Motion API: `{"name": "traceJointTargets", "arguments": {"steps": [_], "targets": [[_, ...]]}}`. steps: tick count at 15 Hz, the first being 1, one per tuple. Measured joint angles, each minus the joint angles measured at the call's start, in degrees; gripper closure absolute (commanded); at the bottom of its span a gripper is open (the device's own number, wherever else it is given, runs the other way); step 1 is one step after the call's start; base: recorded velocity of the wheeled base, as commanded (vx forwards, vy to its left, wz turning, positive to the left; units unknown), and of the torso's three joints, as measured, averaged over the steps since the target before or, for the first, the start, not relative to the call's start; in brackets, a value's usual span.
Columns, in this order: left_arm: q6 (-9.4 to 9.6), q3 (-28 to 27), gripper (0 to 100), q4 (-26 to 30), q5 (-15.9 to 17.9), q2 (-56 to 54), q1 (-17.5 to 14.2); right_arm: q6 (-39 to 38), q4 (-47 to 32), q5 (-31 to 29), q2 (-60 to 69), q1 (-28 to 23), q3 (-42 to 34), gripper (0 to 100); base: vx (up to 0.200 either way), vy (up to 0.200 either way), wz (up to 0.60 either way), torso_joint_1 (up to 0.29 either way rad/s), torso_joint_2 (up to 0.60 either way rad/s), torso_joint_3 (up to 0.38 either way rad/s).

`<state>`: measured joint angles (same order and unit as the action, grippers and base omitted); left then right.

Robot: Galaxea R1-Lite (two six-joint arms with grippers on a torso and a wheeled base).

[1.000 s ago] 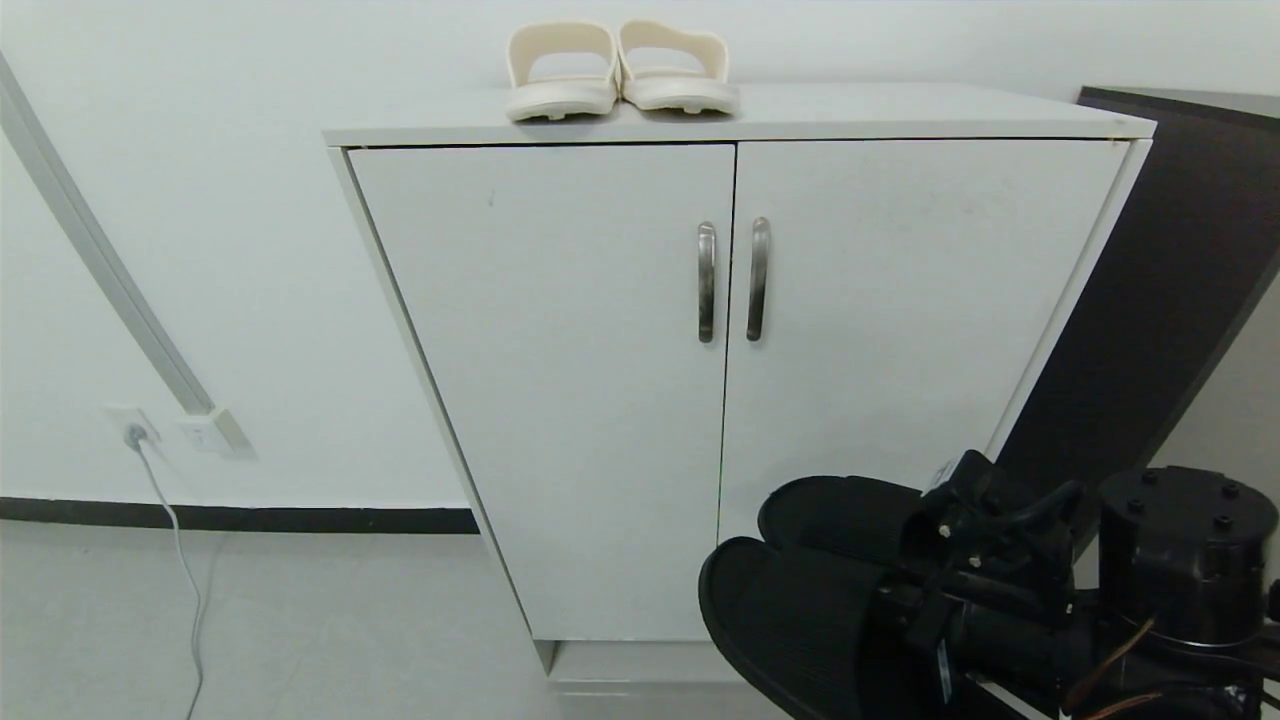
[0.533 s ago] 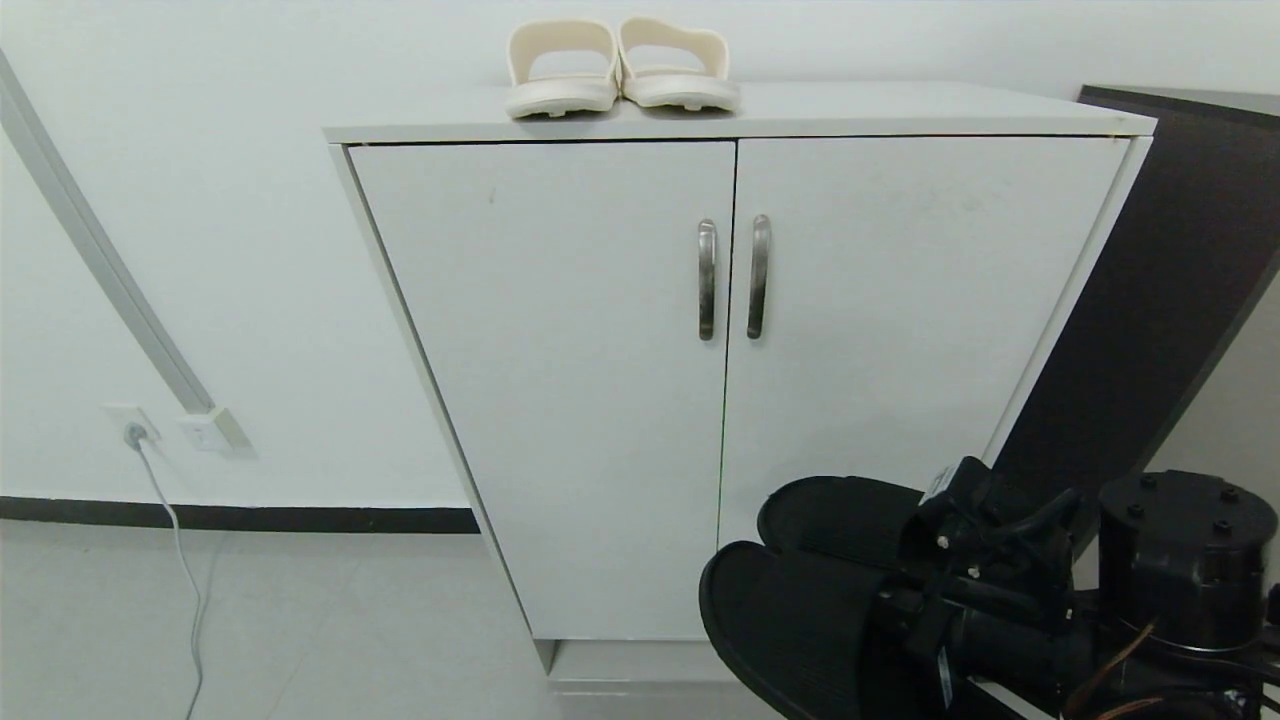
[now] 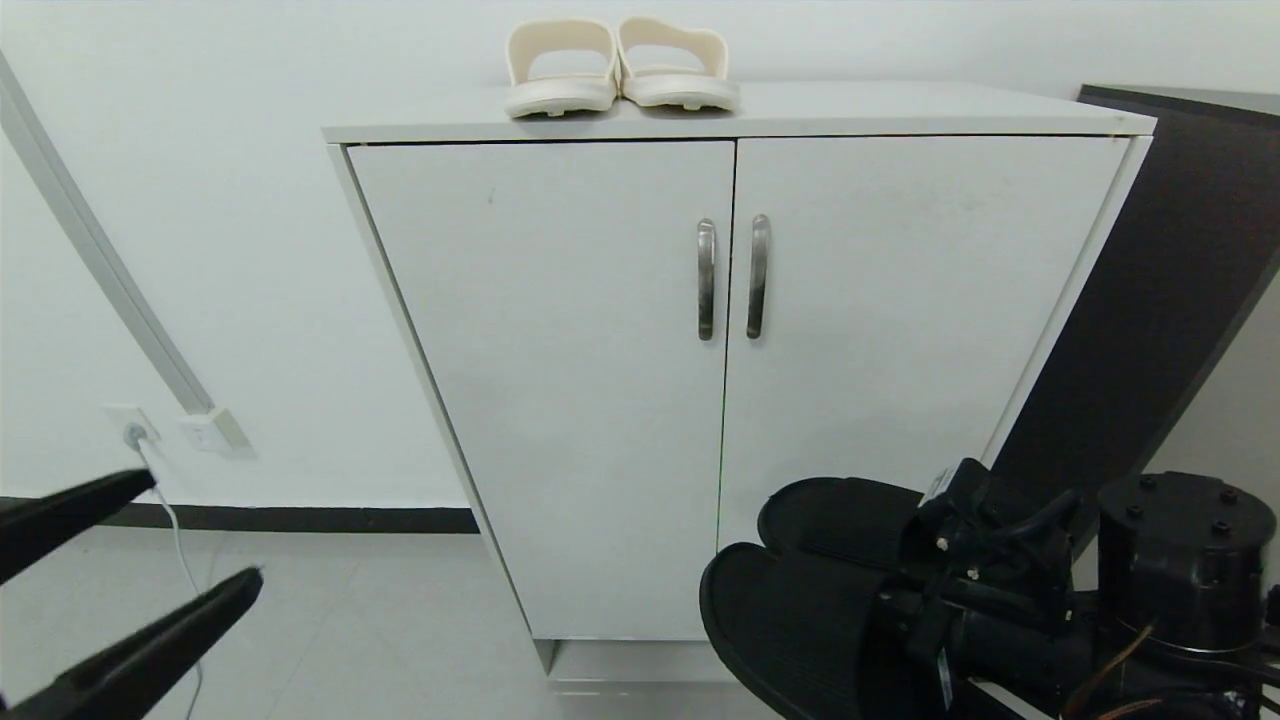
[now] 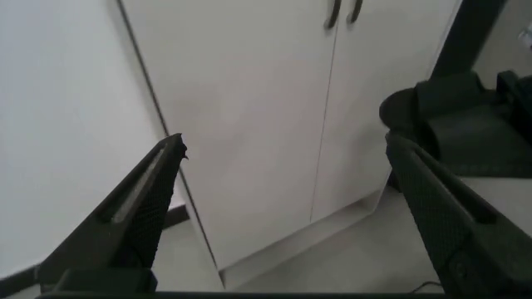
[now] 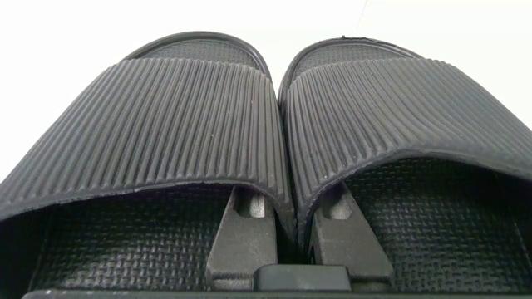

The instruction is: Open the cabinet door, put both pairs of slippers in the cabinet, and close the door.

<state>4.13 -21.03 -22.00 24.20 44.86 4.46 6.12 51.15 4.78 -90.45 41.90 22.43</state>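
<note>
- So, head view: well under way, I reckon. Cabinet (image 3: pixel 560 400) is shut, beige pair (image 3: pixel 620 70) sits on top, black pair (image 3: pixel 800 600) hangs low before the right door (image 3: pixel 900 330), clamped in the right gripper (image 3: pixel 945 590). Left gripper (image 3: pixel 200 527) gapes at lower left, holding nothing.
- Left wrist: wide jaws face the cabinet's lower front, well apart from it.
- Right wrist: fingers (image 5: pixel 241 241) pinch the black pair's inner sides together; ribbed straps, textured footbeds.

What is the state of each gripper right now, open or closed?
Left gripper: open, holding nothing.
Right gripper: closed on the black slippers, one finger inside each slipper.
</note>
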Motion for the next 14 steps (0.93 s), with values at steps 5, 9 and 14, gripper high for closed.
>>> {"name": "traceJointTargets", "arguments": {"steps": [5,9,14], "targets": [[0.43,-11.74,0,-10.95,-11.51,19.42,16.32,-0.22,0.09,-0.05,-0.04,-0.09,0.24,100,0.0,0.0,0.0,0.0,0.0,0.0],[0.44,-21.64,0,-14.59,-16.37,32.62,27.76,-0.24,0.09,-0.05,-0.04,-0.15,0.26,100,0.0,0.0,0.0,0.0,0.0,0.0],[-0.06,-34.67,0,-14.59,-16.18,45.93,37.82,-0.27,0.06,-0.02,-0.98,-0.37,0.22,100,0.0,0.0,0.0,0.0,0.0,0.0]]}}
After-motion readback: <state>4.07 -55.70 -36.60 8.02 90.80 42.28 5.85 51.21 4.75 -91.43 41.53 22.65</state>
